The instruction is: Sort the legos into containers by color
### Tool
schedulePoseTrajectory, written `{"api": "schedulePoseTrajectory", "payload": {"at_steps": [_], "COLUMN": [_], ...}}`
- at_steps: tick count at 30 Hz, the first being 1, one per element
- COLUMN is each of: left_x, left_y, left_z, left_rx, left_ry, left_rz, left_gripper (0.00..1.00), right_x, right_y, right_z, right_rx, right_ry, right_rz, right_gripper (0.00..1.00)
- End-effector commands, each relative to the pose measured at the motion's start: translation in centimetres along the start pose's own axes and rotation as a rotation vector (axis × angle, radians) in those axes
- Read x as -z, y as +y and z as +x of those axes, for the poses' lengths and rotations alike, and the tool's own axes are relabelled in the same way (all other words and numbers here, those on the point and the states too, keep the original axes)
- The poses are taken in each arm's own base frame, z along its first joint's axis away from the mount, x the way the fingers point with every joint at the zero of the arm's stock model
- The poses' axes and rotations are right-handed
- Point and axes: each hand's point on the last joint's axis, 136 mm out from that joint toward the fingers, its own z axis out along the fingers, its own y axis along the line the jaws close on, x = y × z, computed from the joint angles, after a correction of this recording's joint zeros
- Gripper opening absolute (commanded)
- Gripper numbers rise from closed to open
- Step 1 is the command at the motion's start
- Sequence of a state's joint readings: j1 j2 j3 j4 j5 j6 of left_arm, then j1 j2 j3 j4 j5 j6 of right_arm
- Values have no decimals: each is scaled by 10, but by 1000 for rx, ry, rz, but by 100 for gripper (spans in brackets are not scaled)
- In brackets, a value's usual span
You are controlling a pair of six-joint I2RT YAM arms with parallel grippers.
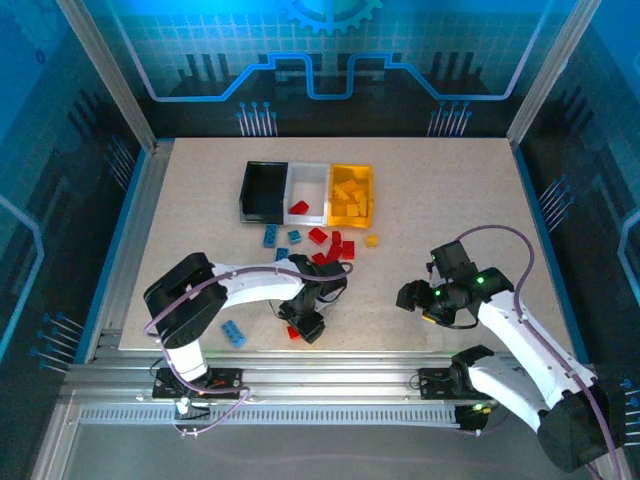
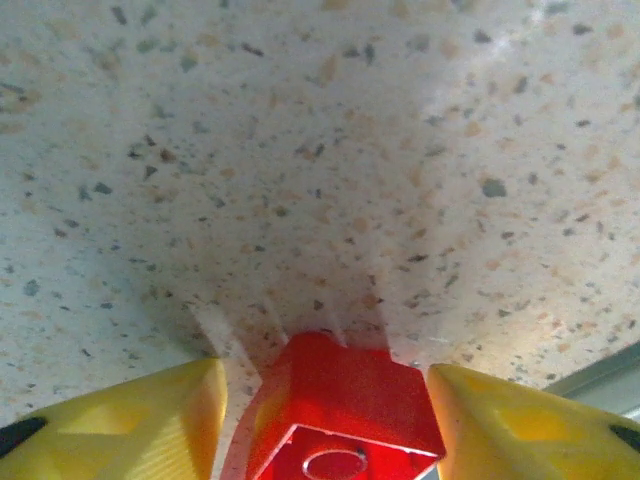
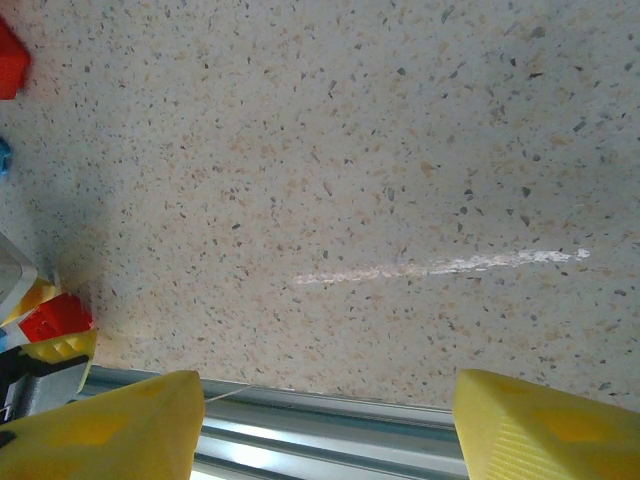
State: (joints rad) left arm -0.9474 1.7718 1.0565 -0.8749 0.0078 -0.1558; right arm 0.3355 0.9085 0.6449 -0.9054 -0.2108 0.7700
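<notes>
The containers stand joined in a row at the back: black [image 1: 262, 190], white [image 1: 308, 180] with a red lego [image 1: 300, 208] in it, and yellow [image 1: 352, 192] holding several yellow legos. Loose red legos [image 1: 336, 245], blue ones [image 1: 270, 237] and a yellow one [image 1: 372, 240] lie in front of them. My left gripper [image 1: 305, 325] [image 2: 327, 400] is down at the table with its jaws either side of a red lego [image 2: 345, 395] [image 1: 293, 332]. The right finger touches it and a narrow gap shows on the left. My right gripper [image 1: 415, 297] [image 3: 327, 420] hangs open with nothing between its fingers.
A blue lego [image 1: 234, 334] lies near the table's front edge, left of my left gripper. The aluminium rail [image 3: 330, 430] of the near edge runs a short way from my right gripper. Bare table [image 1: 440, 210] spreads to the right of the bins.
</notes>
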Motion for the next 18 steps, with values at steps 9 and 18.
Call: {"api": "schedulePoseTrajectory", "payload": {"at_steps": [9, 18], "left_x": [5, 67], "left_y": [3, 23], "left_z": [1, -49], "left_rx": [40, 257], "left_ry": [32, -156], "left_rz": [-9, 179], "left_gripper": [36, 35], "right_x": [2, 4], "right_y": [-2, -7], "right_z": [0, 0], "right_rx": [24, 20], "right_ry": [-11, -39], "right_rz": [15, 19], "right_gripper": [68, 68]}}
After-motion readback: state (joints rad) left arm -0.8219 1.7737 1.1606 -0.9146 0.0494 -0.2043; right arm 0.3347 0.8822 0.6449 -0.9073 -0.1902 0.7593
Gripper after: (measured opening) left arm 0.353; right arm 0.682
